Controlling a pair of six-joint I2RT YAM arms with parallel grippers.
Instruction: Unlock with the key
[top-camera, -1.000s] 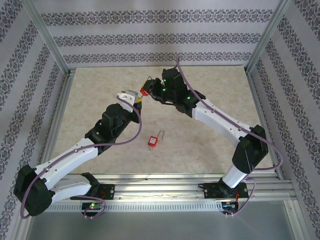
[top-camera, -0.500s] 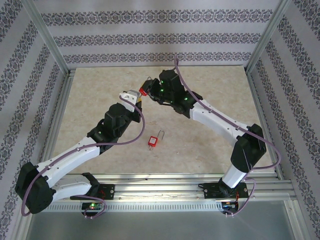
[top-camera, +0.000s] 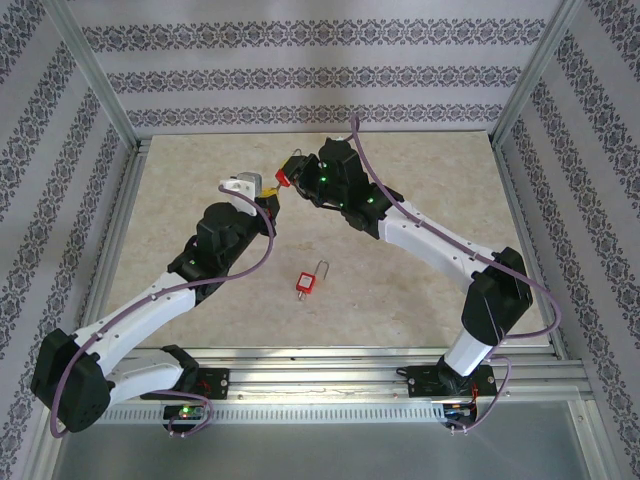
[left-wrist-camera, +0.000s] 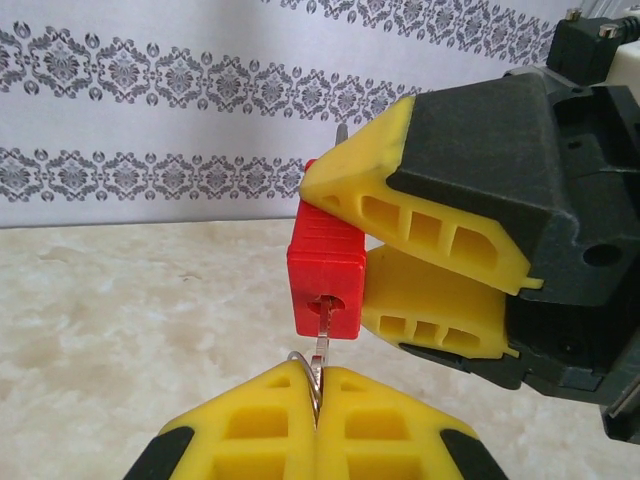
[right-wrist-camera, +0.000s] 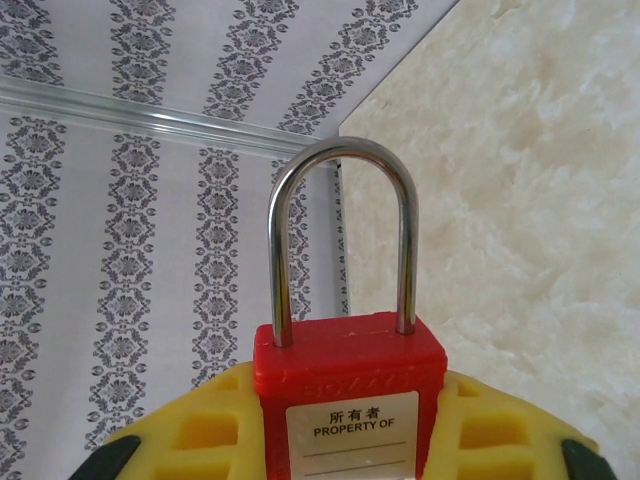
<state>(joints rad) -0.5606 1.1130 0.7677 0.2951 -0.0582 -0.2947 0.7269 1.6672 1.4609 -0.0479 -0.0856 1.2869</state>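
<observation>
Left gripper (left-wrist-camera: 315, 380) is clamped on the key (left-wrist-camera: 322, 338), entered in the red padlock (left-wrist-camera: 325, 275) gripped steady by the right gripper (left-wrist-camera: 335, 248) for turning.

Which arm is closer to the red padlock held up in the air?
Right. The right fingers clamp the padlock by its body; the left fingers sit just below it, pinching the key whose blade meets its keyhole.
</observation>
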